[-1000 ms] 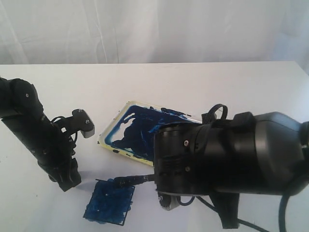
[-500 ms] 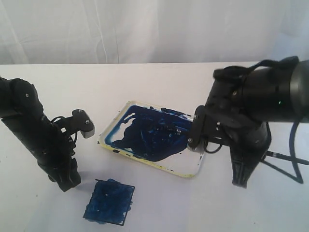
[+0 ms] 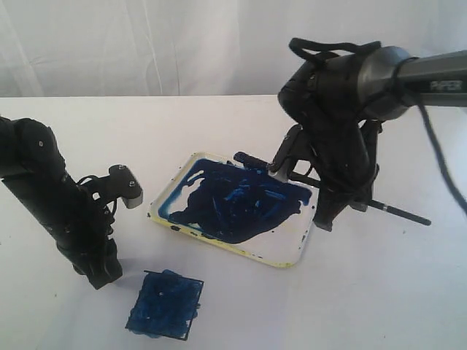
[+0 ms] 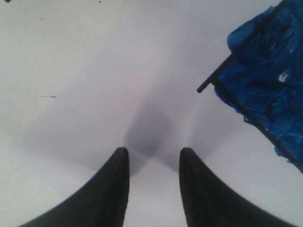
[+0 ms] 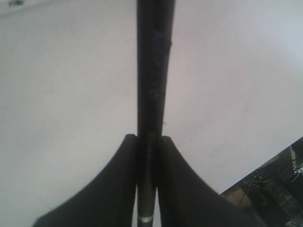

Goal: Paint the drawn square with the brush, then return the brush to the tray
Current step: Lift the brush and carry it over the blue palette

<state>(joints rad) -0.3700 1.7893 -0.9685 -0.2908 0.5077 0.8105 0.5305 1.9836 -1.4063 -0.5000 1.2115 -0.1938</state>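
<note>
The tray point(image 3: 286, 248), white with a yellowish rim and smeared dark blue, lies mid-table. My right gripper point(image 3: 325, 209) hangs over its right end, shut on the brush point(image 3: 398, 212). The brush slants from a handle end out to the right to a tip above the tray's far rim. In the right wrist view the black shaft of the brush point(image 5: 154, 71) runs out from between the closed jaws of the right gripper point(image 5: 147, 137). The drawn square point(image 3: 166, 305), filled blue, lies at the front left. My left gripper point(image 3: 98, 277) stands open just left of the square point(image 4: 265, 80), and the left gripper point(image 4: 151, 151) is empty.
A white curtain hangs behind the table's far edge. The left arm's dark links point(image 3: 44, 189) rise at the left side. The right arm's bulk point(image 3: 343, 95) stands above the tray's right end.
My right arm has swung up and back from the drawn square to the tray's right end, carrying the brush. The left arm has not moved.
</note>
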